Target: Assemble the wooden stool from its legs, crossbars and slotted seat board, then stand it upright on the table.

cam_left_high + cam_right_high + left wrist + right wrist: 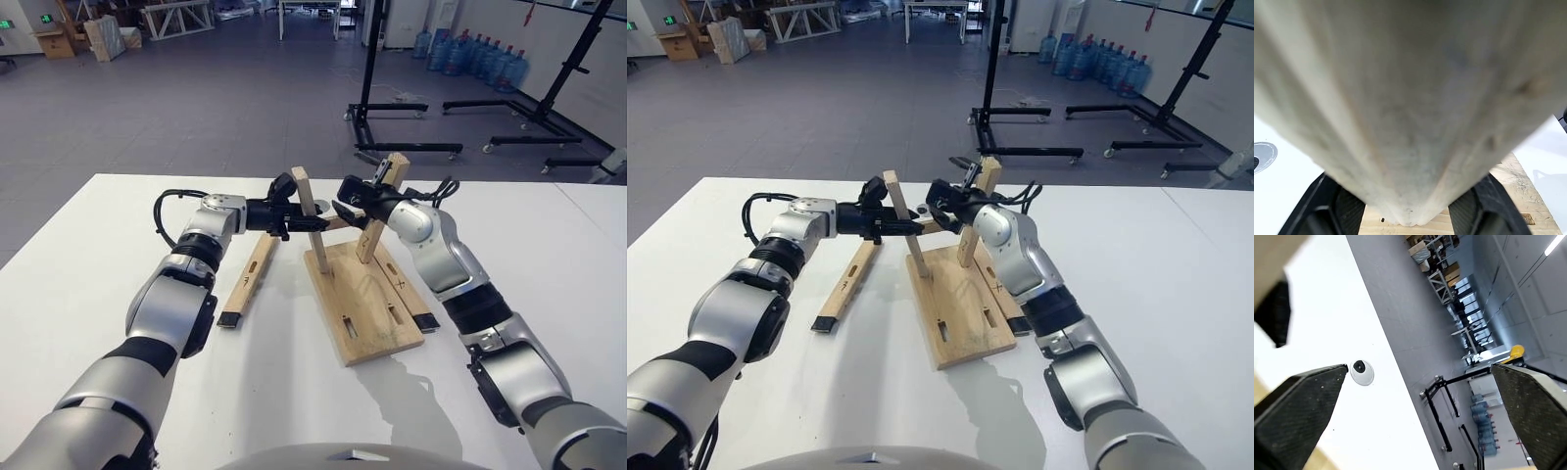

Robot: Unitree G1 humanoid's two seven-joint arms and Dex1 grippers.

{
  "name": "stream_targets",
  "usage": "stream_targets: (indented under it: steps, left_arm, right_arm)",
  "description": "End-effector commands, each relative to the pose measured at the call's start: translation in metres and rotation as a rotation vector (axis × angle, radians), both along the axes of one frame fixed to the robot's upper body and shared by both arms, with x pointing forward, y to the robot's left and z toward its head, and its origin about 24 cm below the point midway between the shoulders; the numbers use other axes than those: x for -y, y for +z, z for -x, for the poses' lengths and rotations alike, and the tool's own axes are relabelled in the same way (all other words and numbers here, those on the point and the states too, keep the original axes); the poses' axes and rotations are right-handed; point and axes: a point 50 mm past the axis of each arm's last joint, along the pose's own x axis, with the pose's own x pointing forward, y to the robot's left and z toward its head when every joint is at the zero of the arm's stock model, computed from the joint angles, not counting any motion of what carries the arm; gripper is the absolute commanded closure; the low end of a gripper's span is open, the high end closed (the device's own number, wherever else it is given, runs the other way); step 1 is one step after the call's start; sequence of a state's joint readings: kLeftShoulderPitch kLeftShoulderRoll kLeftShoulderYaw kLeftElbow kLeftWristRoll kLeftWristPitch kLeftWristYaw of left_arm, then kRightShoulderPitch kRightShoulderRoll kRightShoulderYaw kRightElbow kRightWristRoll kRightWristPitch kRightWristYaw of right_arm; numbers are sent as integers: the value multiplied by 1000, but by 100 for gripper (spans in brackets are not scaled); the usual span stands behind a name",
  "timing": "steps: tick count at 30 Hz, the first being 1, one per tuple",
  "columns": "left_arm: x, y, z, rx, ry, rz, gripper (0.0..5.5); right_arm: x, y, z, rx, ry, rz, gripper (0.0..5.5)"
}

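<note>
while the white table (118, 225) carries everything, the slotted seat board (367, 313) is laid flat on it and is used as the reference below. two legs are stood upright at the far end of the seat board: the left upright leg (317, 250) near its far left corner and the right upright leg (371, 243) near its far right corner, both tilted slightly. a loose leg (250, 277) is laid flat on the table to the left of the seat board, clear of it, and a second loose leg (404, 287) is laid along the board's right edge. a short crossbar (338, 223) is seen between the two upright legs above the board's far end, partly hidden. the left gripper (297, 217) is held at the left upright leg, whose wood is pinched between its fingers (1347, 213). the right gripper (345, 210) is held between the upright legs, beside the crossbar, with its fingers (1298, 406) spread wide and nothing gripped between them.
</note>
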State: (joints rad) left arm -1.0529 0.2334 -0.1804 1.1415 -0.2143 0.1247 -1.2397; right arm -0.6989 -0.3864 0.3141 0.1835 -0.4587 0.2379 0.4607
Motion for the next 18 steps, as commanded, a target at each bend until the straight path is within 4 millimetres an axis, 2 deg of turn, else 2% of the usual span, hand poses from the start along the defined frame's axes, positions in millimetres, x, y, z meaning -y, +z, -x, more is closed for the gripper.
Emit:
stream_targets:
  steps: [1,6,11,14,18]
  left_arm:
    - [-12,-50,19,-174,-2,-164,348]
    - [-19,-53,22,-209,-20,-179,348]
    - [-25,-53,22,-216,-12,-180,348]
    - [-19,-59,24,-218,-2,-192,348]
    - [-8,-62,24,-214,5,-193,348]
  right_arm:
    - [12,35,-11,88,-36,0,10]
    - [22,36,-12,100,-46,35,10]
    - [21,29,-7,61,-21,37,10]
    - [12,3,2,-29,23,42,10]
    - [-3,-57,25,-203,82,73,10]
